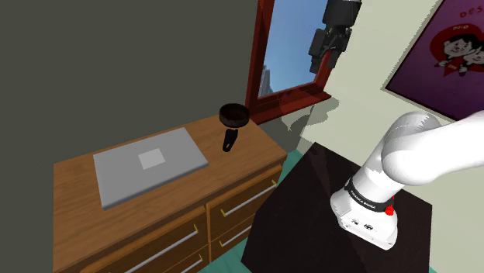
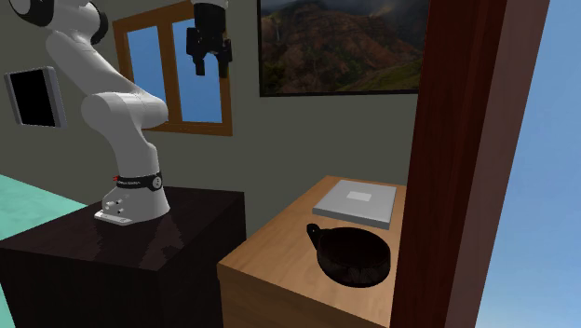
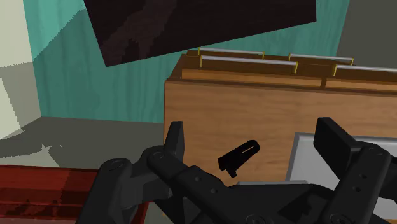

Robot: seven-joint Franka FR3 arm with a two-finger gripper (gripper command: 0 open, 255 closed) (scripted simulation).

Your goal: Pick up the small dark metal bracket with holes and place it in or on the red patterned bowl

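A small dark bracket [image 1: 229, 143] lies on the wooden dresser top [image 1: 77, 167], just beside a dark bowl [image 1: 233, 115] near the dresser's window end. In the second exterior view the bowl [image 2: 352, 256] looks black, with the bracket [image 2: 315, 230] touching its rim or right next to it. My gripper [image 1: 321, 65] hangs high in the air in front of the window, well above the dresser and away from both things. It is open and holds nothing. In the wrist view the bracket [image 3: 240, 154] shows far below, between the spread fingers [image 3: 175, 141].
A closed grey laptop [image 1: 149, 164] covers the middle of the dresser. A red-framed window [image 1: 267, 54] stands behind the bowl. My dark stand [image 1: 341, 217] is beside the dresser's drawer fronts [image 1: 233, 213], over a teal floor [image 3: 95, 89].
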